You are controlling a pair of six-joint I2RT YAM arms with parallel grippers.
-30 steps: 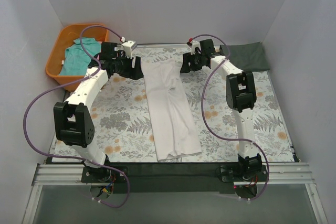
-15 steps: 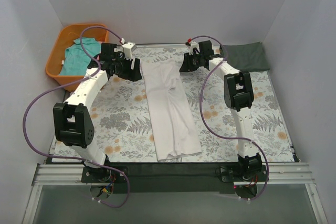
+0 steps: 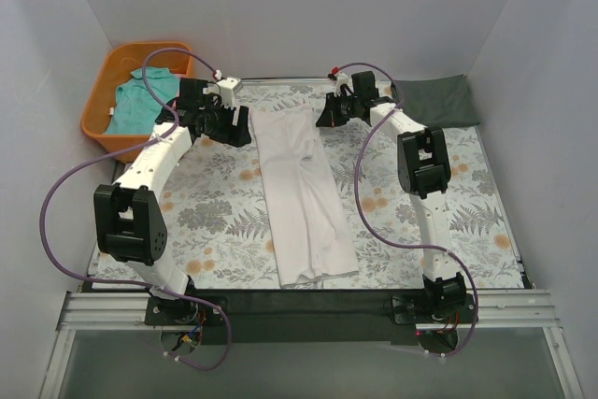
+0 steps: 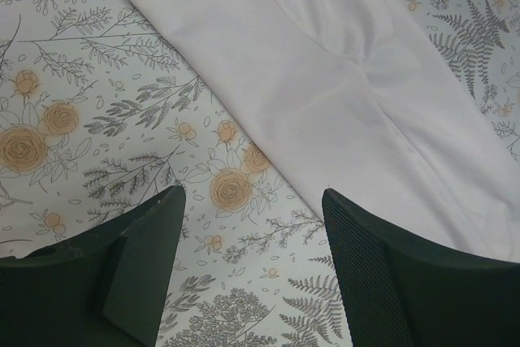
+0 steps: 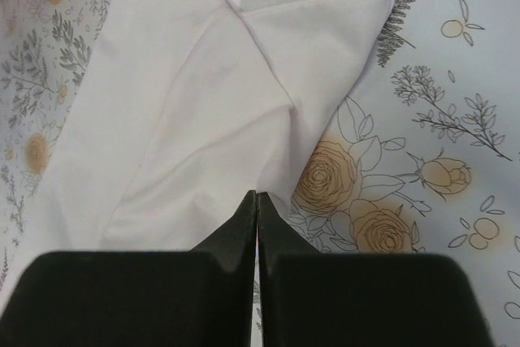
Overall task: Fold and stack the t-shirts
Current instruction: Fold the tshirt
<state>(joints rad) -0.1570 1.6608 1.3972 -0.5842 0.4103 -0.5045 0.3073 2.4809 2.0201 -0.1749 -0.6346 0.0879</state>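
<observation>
Left arm: reached forward across the counter (image 3: 210, 207), elbow bent near the base, forearm angled inward. The left gripper (image 4: 253, 201) was held well above the floral covering with its jaws partly open and nothing between them. The white t-shirt (image 4: 325, 79) lay ahead of it and to its right. The cloth edge ran diagonally past the right-hand finger (image 4: 366, 266). That finger was not touching the cloth.

Right arm: likewise extended forward, forearm turned inward toward the left arm. The right gripper (image 5: 257, 197) had its jaws pressed fully together, tips meeting at the shirt's edge just below the collar end. Whether any cloth was caught between them could not be determined. Most of the shirt lay to the left of this gripper, bare floral covering to its right.

White t-shirt: folded lengthwise into a long strip, flat on the counter, its far end between the two grippers.

Teal t-shirt (image 3: 140, 105): in the orange basket (image 3: 93, 123), beyond and to the left of the left gripper.

Dark grey-green t-shirt (image 3: 439, 100): folded flat, to the right of the right gripper, apart from it.
</observation>
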